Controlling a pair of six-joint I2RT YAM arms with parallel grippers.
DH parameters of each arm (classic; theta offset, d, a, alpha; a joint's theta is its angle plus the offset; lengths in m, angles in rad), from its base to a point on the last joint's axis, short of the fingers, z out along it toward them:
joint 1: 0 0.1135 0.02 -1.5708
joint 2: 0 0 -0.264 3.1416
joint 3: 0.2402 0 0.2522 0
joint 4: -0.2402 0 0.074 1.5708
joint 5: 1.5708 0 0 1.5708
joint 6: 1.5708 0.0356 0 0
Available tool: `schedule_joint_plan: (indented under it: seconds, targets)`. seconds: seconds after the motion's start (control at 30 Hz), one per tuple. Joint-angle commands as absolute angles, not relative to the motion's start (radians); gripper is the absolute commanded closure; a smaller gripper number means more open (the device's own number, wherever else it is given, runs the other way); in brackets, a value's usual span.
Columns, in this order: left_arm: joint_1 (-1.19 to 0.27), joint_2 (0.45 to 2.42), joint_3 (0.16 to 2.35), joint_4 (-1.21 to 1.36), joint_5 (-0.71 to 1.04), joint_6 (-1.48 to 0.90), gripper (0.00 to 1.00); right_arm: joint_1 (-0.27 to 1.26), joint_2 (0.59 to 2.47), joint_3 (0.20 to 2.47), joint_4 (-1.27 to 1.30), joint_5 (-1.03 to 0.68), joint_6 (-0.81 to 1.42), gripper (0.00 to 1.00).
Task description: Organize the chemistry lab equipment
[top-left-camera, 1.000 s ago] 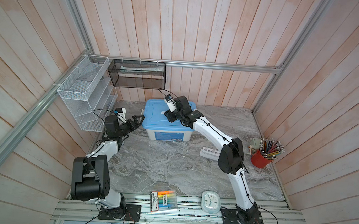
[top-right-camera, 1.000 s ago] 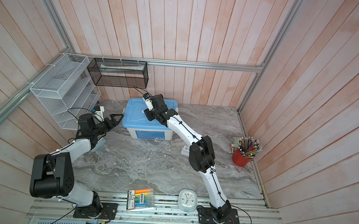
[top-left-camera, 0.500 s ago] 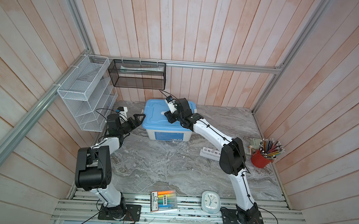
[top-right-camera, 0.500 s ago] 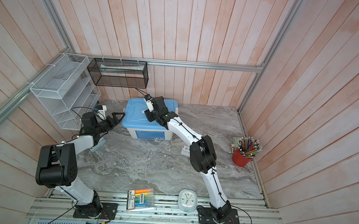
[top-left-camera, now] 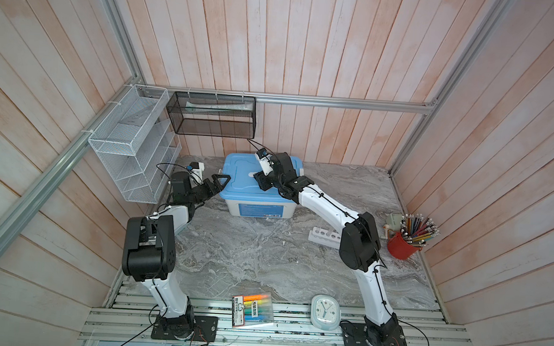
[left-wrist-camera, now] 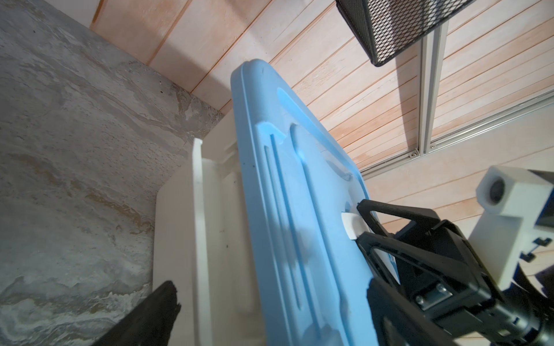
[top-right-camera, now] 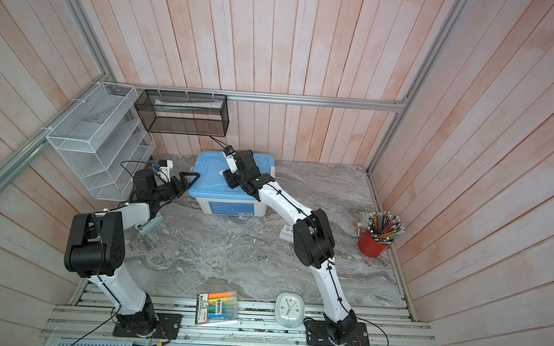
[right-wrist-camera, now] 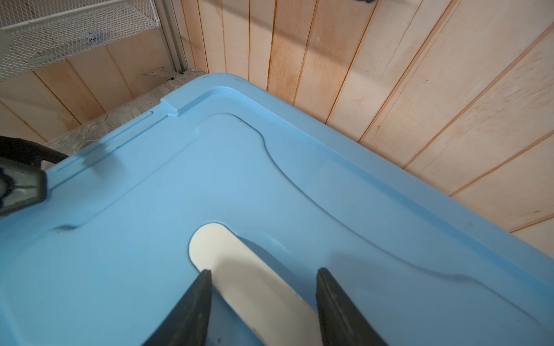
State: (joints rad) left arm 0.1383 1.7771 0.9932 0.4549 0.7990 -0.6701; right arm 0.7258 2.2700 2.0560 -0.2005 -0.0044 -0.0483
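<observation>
I judge the blue lid [right-wrist-camera: 269,179] light, stiff and slick: my right gripper [right-wrist-camera: 263,270] straddles its white handle [right-wrist-camera: 215,242], clamped or not I cannot tell; my left gripper [top-left-camera: 220,182] stands wide open beside it.

No text legible, storage box label [top-left-camera: 259,210] too small, marker pack label [top-left-camera: 241,311] blurred

smooth blue plastic lid [right-wrist-camera: 269,179], white plastic rack [top-left-camera: 322,239]

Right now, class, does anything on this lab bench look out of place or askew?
Yes: the blue-based cylinder seems to lie tipped on its side on the marble table, half hidden beneath the left arm.
</observation>
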Motion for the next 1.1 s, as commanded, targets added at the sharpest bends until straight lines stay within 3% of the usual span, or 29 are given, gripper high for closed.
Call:
schedule_joint_plan:
  seconds: [0.0,0.37,0.67,1.07]
  targets:
    - [0.135,1.793,1.024,0.445,0.839,-0.643,0.00,0.733,2.286,2.036,-0.282,-0.032,-0.034,0.43]
    - [0.126,1.770,1.048,0.398,0.833,-0.601,0.01,0.732,2.293,2.062,-0.291,-0.043,-0.029,0.43]
    - [0.083,1.686,1.119,0.176,0.690,-0.430,0.01,0.733,2.295,2.067,-0.290,-0.048,-0.021,0.43]
    - [0.058,1.640,1.155,0.085,0.631,-0.363,0.01,0.733,2.299,2.061,-0.282,-0.064,-0.006,0.43]
